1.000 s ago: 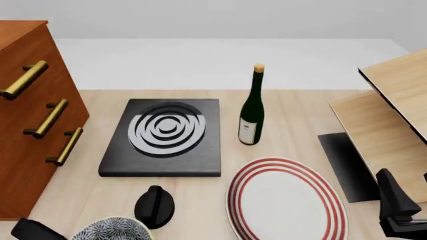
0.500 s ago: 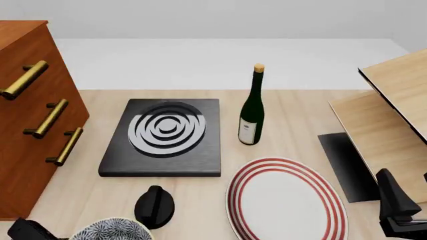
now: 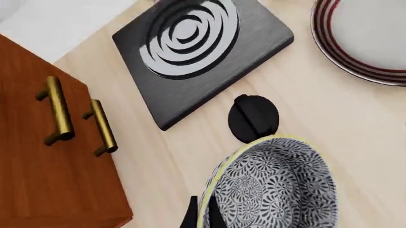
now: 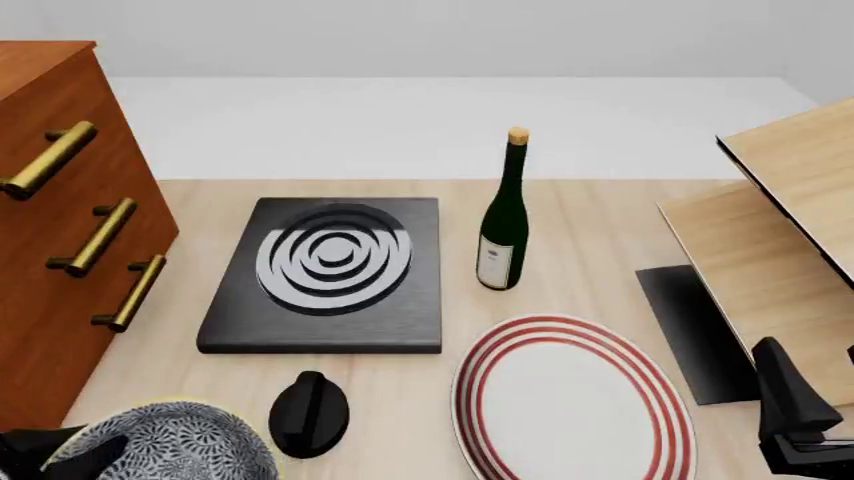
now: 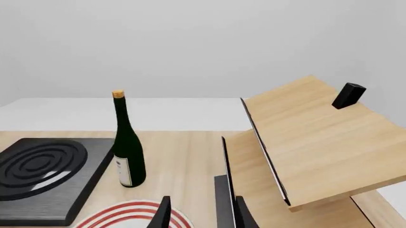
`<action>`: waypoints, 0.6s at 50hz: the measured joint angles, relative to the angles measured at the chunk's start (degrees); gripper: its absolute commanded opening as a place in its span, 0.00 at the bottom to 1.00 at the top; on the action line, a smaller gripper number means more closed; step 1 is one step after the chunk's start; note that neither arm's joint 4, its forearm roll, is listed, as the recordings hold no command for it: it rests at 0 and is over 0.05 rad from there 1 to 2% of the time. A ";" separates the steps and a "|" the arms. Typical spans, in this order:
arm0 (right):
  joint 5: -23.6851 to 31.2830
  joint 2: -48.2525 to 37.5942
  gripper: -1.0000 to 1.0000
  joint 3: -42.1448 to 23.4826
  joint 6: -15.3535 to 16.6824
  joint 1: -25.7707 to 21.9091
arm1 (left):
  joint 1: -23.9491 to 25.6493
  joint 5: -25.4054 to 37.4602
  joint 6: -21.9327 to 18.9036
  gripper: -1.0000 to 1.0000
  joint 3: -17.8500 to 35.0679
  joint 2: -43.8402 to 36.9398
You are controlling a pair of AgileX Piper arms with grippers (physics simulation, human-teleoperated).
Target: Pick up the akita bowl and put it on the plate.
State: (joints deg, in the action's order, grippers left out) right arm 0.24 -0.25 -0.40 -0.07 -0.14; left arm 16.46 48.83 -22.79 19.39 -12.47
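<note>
The akita bowl [image 4: 174, 445], black-and-white floral with a pale yellow rim, hangs tilted at the table's near left corner. My left gripper [image 4: 74, 458] is shut on its left rim. In the left wrist view the rim runs between the two dark fingertips [image 3: 190, 217], and the bowl [image 3: 279, 187] fills the lower part of the picture. The white plate [image 4: 574, 405] with red rings lies flat to the right of the bowl, apart from it; its edge shows in the left wrist view [image 3: 364, 38]. My right gripper [image 5: 203, 216] stands open with nothing in it, at the near right [image 4: 798, 425].
A black knob [image 4: 310, 412] stands between bowl and plate. Behind it lies a black slab [image 4: 327, 275] with grey rings. A dark wine bottle [image 4: 503, 225] stands upright behind the plate. A wooden drawer cabinet [image 4: 54, 250] lines the left, and slanted wooden shelves [image 4: 781, 220] the right.
The bowl has come up and looks larger and higher in the front view, tilted, with my left gripper on its rim. The right arm has not moved.
</note>
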 measured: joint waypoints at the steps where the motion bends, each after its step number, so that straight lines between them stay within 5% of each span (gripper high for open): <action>1: -0.01 0.00 1.00 0.01 0.00 0.00 | -0.01 -0.35 0.28 0.00 0.77 -0.13; 30: -0.22 -0.06 1.00 0.18 0.00 -0.02 | 11.35 -25.00 20.13 0.00 10.27 -16.49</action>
State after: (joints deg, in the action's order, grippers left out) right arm 0.01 -0.31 -0.23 -0.07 -0.16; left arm 27.81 23.84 -2.66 29.66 -28.96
